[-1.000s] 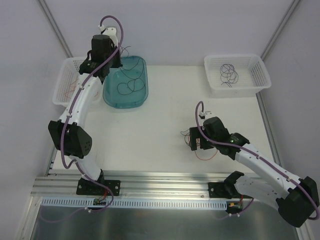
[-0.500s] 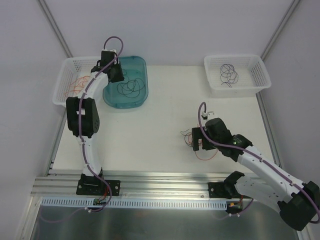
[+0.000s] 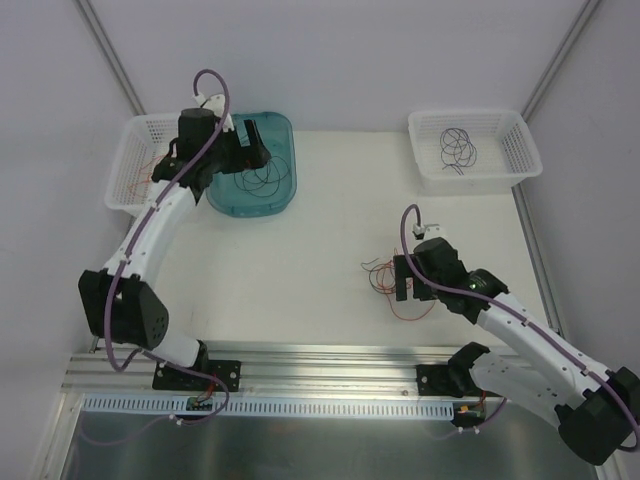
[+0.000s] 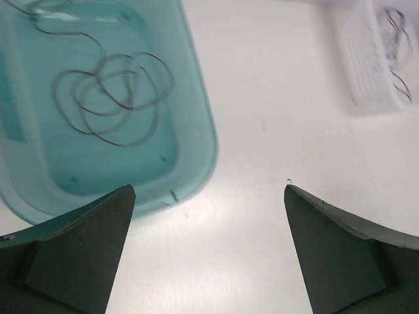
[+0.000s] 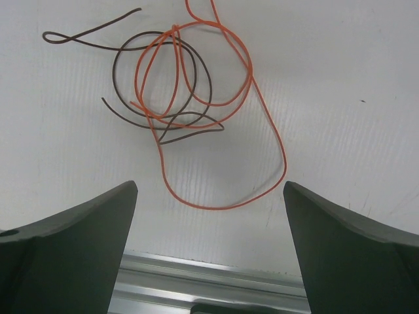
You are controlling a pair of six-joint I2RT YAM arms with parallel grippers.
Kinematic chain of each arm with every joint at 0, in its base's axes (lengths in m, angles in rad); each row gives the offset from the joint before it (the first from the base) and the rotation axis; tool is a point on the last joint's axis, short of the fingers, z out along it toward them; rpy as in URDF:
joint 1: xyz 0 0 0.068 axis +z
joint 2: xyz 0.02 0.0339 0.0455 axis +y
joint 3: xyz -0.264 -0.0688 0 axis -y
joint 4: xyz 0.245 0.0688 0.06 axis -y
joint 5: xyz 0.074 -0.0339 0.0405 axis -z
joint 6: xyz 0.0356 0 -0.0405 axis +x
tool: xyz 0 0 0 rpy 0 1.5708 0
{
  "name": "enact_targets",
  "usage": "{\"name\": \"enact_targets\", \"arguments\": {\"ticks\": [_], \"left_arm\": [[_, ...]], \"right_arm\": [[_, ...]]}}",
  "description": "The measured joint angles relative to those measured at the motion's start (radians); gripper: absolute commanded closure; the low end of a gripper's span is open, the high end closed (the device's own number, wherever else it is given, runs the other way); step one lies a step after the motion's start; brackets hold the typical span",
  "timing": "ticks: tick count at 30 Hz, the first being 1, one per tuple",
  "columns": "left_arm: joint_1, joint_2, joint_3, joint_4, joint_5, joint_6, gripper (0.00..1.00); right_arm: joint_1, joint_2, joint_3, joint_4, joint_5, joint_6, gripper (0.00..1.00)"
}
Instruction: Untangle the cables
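Left gripper [image 4: 208, 190]: fingers spread wide, nothing between them. It hangs over the teal tub [image 4: 203, 118], pointing toward the table's middle.
Right gripper [image 5: 209, 186]: jaws apart and empty, low over the table [image 3: 330, 230], facing the tangle.
Change, left arm: half a second ago its elbow stood high by the left basket [image 3: 125, 170] and the gripper was at the tub's left rim. Now the elbow lies low near the front rail [image 3: 330, 365] and the gripper is further over the tub.
Change, right arm: hardly any; it is about where it was, and the tangle looks unmoved.
Cables on table: an orange wire [image 5: 251, 72] and a dark wire [image 5: 113, 65] loop through each other just ahead of the right fingers.
Cables sorted: a dark coil [image 4: 118, 98] lies in the tub, orange strands [image 3: 150, 170] in the left basket, and dark strands [image 3: 460, 145] in the right basket [image 3: 520, 150].
Surface: matt white tabletop with white walls on three sides.
Edges: the tangle lies near the front rail; the baskets and tub line the far edge.
Open room: bare tabletop between tub, right basket and tangle.
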Motion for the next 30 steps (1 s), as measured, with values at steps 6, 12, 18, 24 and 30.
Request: {"name": "enact_targets", "arguments": {"ticks": [6,12,18,24,30], "left_arm": [[-0.24,-0.27,-0.304,0.022,-0.008,-0.016,0.01],[-0.364,-0.448,-0.626,-0.002,-0.038,-0.078,0.01],[-0.457,-0.653,-0.862,-0.006,-0.072,-0.177,0.02],[-0.488,-0.806,-1.025,0.009,-0.101,-0.288,0.04],[-0.494,-0.817,-1.097,0.036,-0.117,-0.355,0.04]], "right_arm": [[-0.042,0.067,-0.018,0.055,-0.025,0.013,0.0],[-0.051,0.209,-0.048,0.173,-0.078,0.02,0.05],[-0.051,0.38,-0.048,0.285,-0.093,0.03,0.21],[-0.037,0.511,0.001,0.328,-0.08,0.02,0.66],[0.068,0.628,0.118,0.374,-0.104,0.022,0.96]]}}
